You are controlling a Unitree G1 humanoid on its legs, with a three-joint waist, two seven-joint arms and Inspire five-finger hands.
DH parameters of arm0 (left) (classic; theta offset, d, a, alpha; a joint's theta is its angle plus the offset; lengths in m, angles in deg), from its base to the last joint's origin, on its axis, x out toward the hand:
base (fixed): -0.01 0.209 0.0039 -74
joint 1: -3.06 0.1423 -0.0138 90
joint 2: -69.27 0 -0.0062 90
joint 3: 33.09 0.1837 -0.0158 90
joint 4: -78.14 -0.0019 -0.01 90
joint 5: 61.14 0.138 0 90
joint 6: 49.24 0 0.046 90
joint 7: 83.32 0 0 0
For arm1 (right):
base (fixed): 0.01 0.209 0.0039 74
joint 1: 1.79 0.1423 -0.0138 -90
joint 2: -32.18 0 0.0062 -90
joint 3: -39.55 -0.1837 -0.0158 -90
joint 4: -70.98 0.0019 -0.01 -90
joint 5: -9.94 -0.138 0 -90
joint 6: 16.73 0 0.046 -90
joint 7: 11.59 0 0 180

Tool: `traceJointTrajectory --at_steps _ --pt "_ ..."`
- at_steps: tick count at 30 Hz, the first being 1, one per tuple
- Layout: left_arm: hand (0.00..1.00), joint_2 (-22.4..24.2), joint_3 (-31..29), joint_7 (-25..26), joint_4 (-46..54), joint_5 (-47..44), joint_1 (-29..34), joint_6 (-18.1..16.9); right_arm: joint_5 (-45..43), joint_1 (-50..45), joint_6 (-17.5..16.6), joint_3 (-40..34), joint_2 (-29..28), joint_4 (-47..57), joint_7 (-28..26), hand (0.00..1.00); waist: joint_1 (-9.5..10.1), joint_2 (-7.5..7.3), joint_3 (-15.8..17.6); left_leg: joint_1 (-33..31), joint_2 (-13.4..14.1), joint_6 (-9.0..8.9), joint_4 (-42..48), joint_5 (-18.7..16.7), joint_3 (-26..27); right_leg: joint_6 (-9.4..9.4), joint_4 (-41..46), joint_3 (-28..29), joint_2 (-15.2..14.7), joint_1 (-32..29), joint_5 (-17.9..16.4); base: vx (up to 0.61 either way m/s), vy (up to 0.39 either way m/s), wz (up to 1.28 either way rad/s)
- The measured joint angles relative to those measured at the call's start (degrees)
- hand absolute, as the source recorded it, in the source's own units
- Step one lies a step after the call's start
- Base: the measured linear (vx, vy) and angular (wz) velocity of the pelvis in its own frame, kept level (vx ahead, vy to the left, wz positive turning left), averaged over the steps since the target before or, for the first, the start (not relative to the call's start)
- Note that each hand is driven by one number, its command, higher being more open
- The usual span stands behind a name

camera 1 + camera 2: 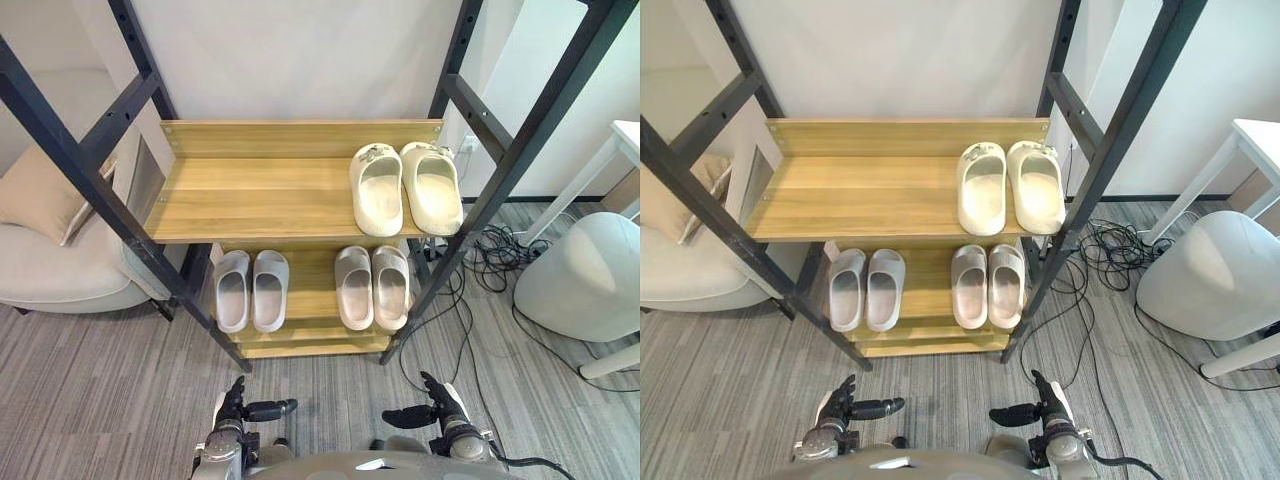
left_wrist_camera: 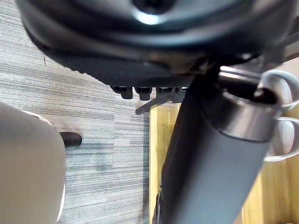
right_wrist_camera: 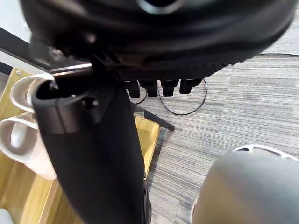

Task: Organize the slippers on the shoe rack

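Hanging low at the near edge of the head views, the left hand and the right hand sit side by side above the grey striped floor. Both are released: the fingers are relaxed, each thumb points inward toward the other hand, and nothing is held. Both hands are well apart from the shoe rack.

Beyond them stands the rack, with a black metal frame and wooden boards. On its lower shelf two pairs of slippers lie toes inward. A light grey pair sits on the robot's left and a beige-grey pair on its right. The two slippers of each pair touch or nearly touch, and bare wood shows between the pairs.

Higher and further back, the upper shelf carries a cream pair at its right end, set side by side and just beside the right-hand frame post.

To the left of the rack is a pale armchair with a cushion. To the right, black cables tangle on the floor near a white rounded object and a white table.
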Motion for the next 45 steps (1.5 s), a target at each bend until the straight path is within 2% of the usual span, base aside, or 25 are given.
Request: traceJointTrajectory --at_steps 1,4,5,6,11,13,14,15,16,17,19,20,21,22,23,24,28,31,35,37,38,39,40,41,45 --pt "1.0 -0.22 -0.16 0.28 -0.01 0.0 0.0 -0.27 0.01 0.13 -0.03 0.86 -0.38 -0.03 -0.09 1.0 0.08 -0.51 -0.16 -0.94 -0.23 -0.41 1.25 0.3 -1.76 0.81 9.69 0.82 -0.4 -0.99 -4.02 -0.05 -0.12 0.58" --pt "1.0 0.11 -0.79 0.56 0.11 0.24 -0.37 -0.61 0.04 0.48 -0.4 2.36 -0.62 -0.1 -0.06 1.0 0.98 -1.31 -0.57 -4.36 -1.05 -1.15 3.29 0.64 -4.33 1.5 5.54 3.54 1.46 0.18 -5.93 -0.08 -0.13 0.46" --pt "1.0 1.15 -0.57 0.61 -0.13 0.26 -1.25 -0.62 0.02 1.26 -0.44 2.52 -0.51 -0.21 -0.02 1.0 2.05 0.88 -0.78 -7.81 0.02 -1.62 3.75 1.39 -5.15 -1.29 0.49 3.82 3.54 -0.1 -5.37 -0.14 -0.116 0.33" --pt "1.0 2.03 -0.58 0.69 -0.04 0.22 -1.52 -0.58 0.01 2.39 -0.36 3.43 -0.27 -0.34 0.12 1.0 2.57 2.25 0.12 -9.38 0.86 -1.82 3.62 2.42 -6.35 -1.97 -1.08 3.07 4.72 -0.94 -4.2 -0.14 -0.109 0.23" --pt "1.0 3.23 0.8 1.41 -0.21 0.2 -2.96 -0.72 -0.01 3.46 -0.23 5.69 -1.08 -0.61 0.18 1.0 3.0 5.73 2.73 -11.48 3.28 -3.19 -0.84 6.62 -11.11 -4.09 -5.91 -2.91 8.07 0.47 -1.13 -0.1 -0.086 0.53" --pt "1.0 2.98 1.21 1.33 -0.87 0.25 -3.86 -0.71 0.01 3.56 -0.22 5.01 -1.65 -0.52 0.34 1.0 2.37 4.83 2.87 -12.11 4.04 1.57 -4.27 2.25 -6.02 -5.32 -9.55 -7.19 6.95 1.2 0.86 -0.03 -0.049 1.03" --pt "1.0 2.07 1.44 1.25 -0.97 0.54 -5.11 -0.79 0.03 3.87 -0.24 3.21 -2.74 -0.39 0.43 1.0 1.43 3.43 3.46 -14.52 3.87 1.51 0.42 0.97 -0.8 -5.89 -10.35 -10.26 4.88 0.98 1.48 0.0 -0.037 1.11" --pt "1.0 1.95 1.59 1.22 -1.07 0.82 -5.59 -0.79 0.02 3.92 -0.21 2.56 -2.83 -0.36 0.54 1.0 1.31 3.17 3.64 -15.43 3.97 1.31 2.72 0.84 0.35 -5.96 -10.37 -11.16 4.23 0.93 1.52 0.0 -0.047 1.41" --pt "1.0 1.87 2.86 1.24 -1.22 0.96 -6.18 -0.85 0.01 3.21 -0.08 0.03 -2.45 -0.33 0.78 1.0 1.22 3.02 3.67 -16.83 3.96 1.13 12.72 0.26 3.5 -5.97 -10.39 -14.59 2.63 1.4 1.52 0.01 -0.036 0.99" --pt "1.0 2.12 2.97 1.27 -1.23 0.98 -6.0 -0.85 0.01 2.96 -0.07 -0.34 -2.07 -0.24 0.78 1.0 1.23 3.19 3.52 -16.52 4.4 1.07 15.31 0.12 4.32 -5.96 -10.31 -15.63 2.41 1.61 1.52 0.04 0.042 1.11" --pt "1.0 3.41 3.71 1.23 -2.5 1.56 -5.98 -0.75 0.02 2.16 -0.03 -1.29 -0.93 0.51 0.88 1.0 0.46 5.74 2.43 -13.25 7.52 1.4 18.94 -1.59 10.91 -5.86 -8.8 -21.43 2.23 2.85 1.43 0.01 0.124 0.98" --pt "1.0 3.66 4.17 1.26 -2.41 1.92 -5.96 -0.76 0.03 2.31 -0.02 -1.67 -0.81 0.55 0.84 1.0 0.02 5.72 2.54 -12.89 6.99 1.66 17.32 -1.2 11.99 -5.67 -8.2 -22.55 2.3 3.0 1.26 -0.04 0.145 1.49" --pt "1.0 2.95 5.83 1.19 -2.35 2.83 -5.74 -0.85 0.02 1.9 0.06 -2.66 -2.14 0.57 0.56 1.0 -1.16 3.18 1.63 -10.8 3.43 1.32 8.87 2.31 11.55 -5.53 -11.27 -23.56 1.13 3.86 1.11 -0.04 0.092 1.27" --pt "1.0 2.5 6.06 1.01 -2.32 3.13 -5.83 -0.78 0.03 1.59 -0.02 -2.7 -3.16 0.51 0.43 1.0 -1.43 2.21 1.46 -9.68 2.81 2.13 7.66 0.98 12.65 -3.87 -13.29 -25.24 0.61 4.78 1.91 0.0 0.095 1.44" --pt "1.0 2.52 6.99 0.94 -3.09 3.29 -6.5 -0.5 -0.05 1.9 -0.16 -3.16 -3.8 0.6 0.43 1.0 -1.64 2.31 1.75 -7.46 4.07 1.51 9.77 -2.69 16.12 -3.24 -13.34 -27.76 0.51 6.26 2.45 0.07 0.126 1.18" --pt "1.0 3.53 7.06 0.78 -3.42 3.65 -5.8 -0.38 -0.06 1.78 -0.18 -3.38 -3.57 0.8 0.44 1.0 -2.06 3.32 1.61 -3.9 4.02 -0.95 4.82 -2.87 16.44 -2.81 -13.09 -30.25 0.68 7.56 2.55 0.07 0.126 1.04" --pt "1.0 2.98 7.04 0.54 -3.53 4.3 -5.52 -0.48 0.02 1.91 0.02 -3.27 -5.6 0.55 0.14 1.0 -1.63 2.13 1.45 -0.42 -0.58 0.68 -4.76 2.05 12.91 -0.33 -15.28 -33.49 -0.53 9.54 4.53 -0.01 0.19 0.61" --pt "1.0 2.1 6.78 0.6 -4.1 4.31 -5.1 -0.77 0.06 2.09 0.04 -2.94 -7.54 -0.05 -0.43 1.0 -1.28 2.42 1.24 1.22 -2.94 2.06 -8.41 3.55 10.74 0.54 -14.02 -35.45 -2.34 10.48 4.64 0.02 0.14 0.41" --pt "1.0 1.45 4.3 0.63 -4.68 4.28 -4.53 -0.87 0.17 3.1 0.45 -1.92 -8.0 -1.4 -0.89 1.0 -1.02 1.45 1.34 1.86 -6.08 3.87 -8.45 2.08 7.6 2.12 -4.36 -37.65 -8.93 10.44 0.52 0.05 0.137 0.41" --pt "1.0 0.5 4.43 0.72 -5.29 4.28 -4.1 -0.94 0.2 3.17 0.5 -1.93 -8.08 -1.48 -0.95 1.0 -1.07 0.82 1.34 2.73 -7.32 5.02 -8.41 1.29 3.65 -0.24 4.78 -34.96 -12.91 9.7 -0.02 0.09 0.113 0.96" --pt "1.0 -0.21 4.3 0.76 -5.71 3.94 -3.89 -0.83 0.22 3.17 0.5 -1.95 -8.17 -1.52 -1.07 1.0 -1.14 0.34 1.16 3.22 -7.41 5.66 -8.0 0.97 0.71 -3.37 10.35 -29.03 -13.72 7.76 0.82 0.12 0.067 1.21" --pt "1.0 -0.57 4.3 0.96 -5.71 3.99 -3.87 -0.83 0.21 3.13 0.5 -1.93 -8.29 -1.53 -1.14 1.0 -1.25 0.4 1.21 3.19 -7.17 6.05 -7.72 0.78 -0.93 -3.88 12.33 -25.5 -13.41 6.59 0.41 0.1 0.008 1.31" --pt "1.0 -0.78 3.51 1.22 -5.71 3.94 -4.05 -0.83 0.21 3.1 0.5 -1.66 -8.31 -1.57 -1.43 1.0 -1.29 0.73 1.42 2.83 -5.5 6.54 -6.08 -0.01 -4.11 -3.04 12.93 -16.81 -8.78 4.28 -4.53 0.16 -0.08 1.23" --pt "1.0 -0.56 2.4 1.24 -5.76 3.91 -4.04 -0.81 0.2 3.36 0.45 -1.19 -8.11 -1.5 -1.76 1.0 -1.26 1.34 1.79 2.87 -3.99 6.18 -4.59 -1.21 -6.53 -3.06 12.87 -12.01 -4.94 2.01 -6.98 0.14 -0.111 1.13" --pt "1.0 -0.22 2.22 1.16 -6.64 3.81 -4.19 -0.87 0.16 4.21 0.37 0.36 -7.67 -1.16 -1.84 1.0 -1.32 1.36 1.91 4.25 -2.54 5.12 -1.57 -4.67 -11.88 -1.97 8.0 -2.57 1.5 -5.91 -6.83 0.18 -0.131 0.8"
